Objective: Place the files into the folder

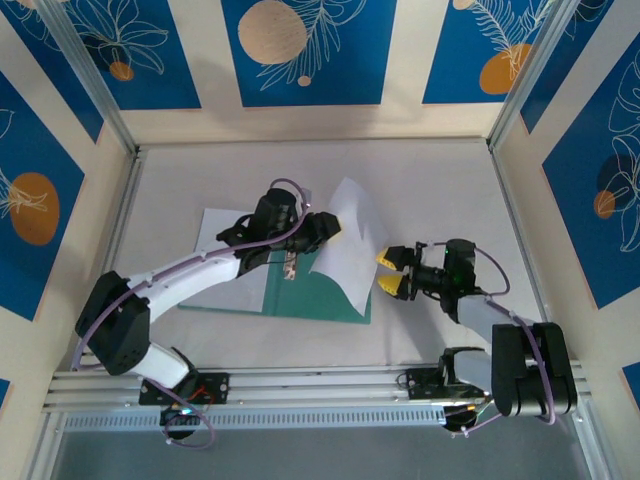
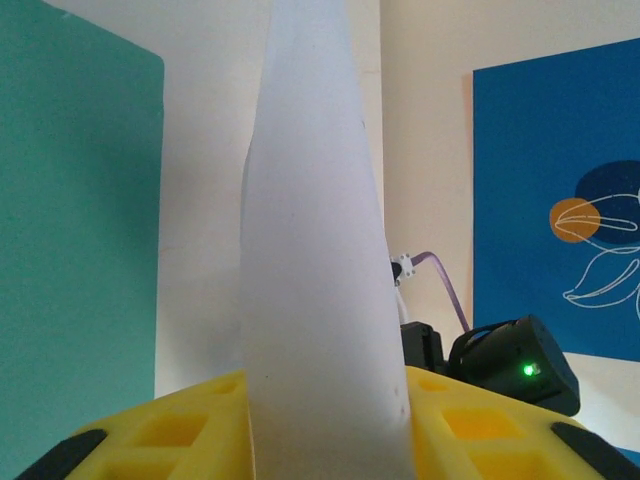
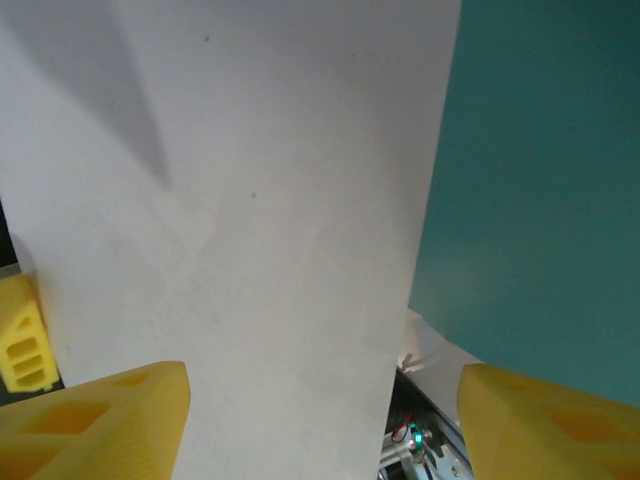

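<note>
The teal folder (image 1: pixel 300 298) lies flat on the table in the middle of the top view. Over it, one white sheet (image 1: pixel 350 235) stands lifted and curled. My left gripper (image 1: pixel 326 228) is shut on that sheet's left edge. In the left wrist view the sheet (image 2: pixel 315 250) rises between the yellow fingers (image 2: pixel 150 435) of the gripper (image 2: pixel 325 432), with the folder (image 2: pixel 70 250) at left. My right gripper (image 1: pixel 391 272) stands open at the sheet's right edge. In the right wrist view its gripper (image 3: pixel 320 430) has wide-apart jaws, with the sheet (image 3: pixel 250 220) ahead and the folder (image 3: pixel 545 180) at right.
A pale flat panel (image 1: pixel 225 228) adjoins the folder's far left side; I cannot tell whether it is a sheet or a cover. Blue patterned walls (image 1: pixel 300 50) enclose the table on three sides. A metal rail (image 1: pixel 320 385) runs along the near edge.
</note>
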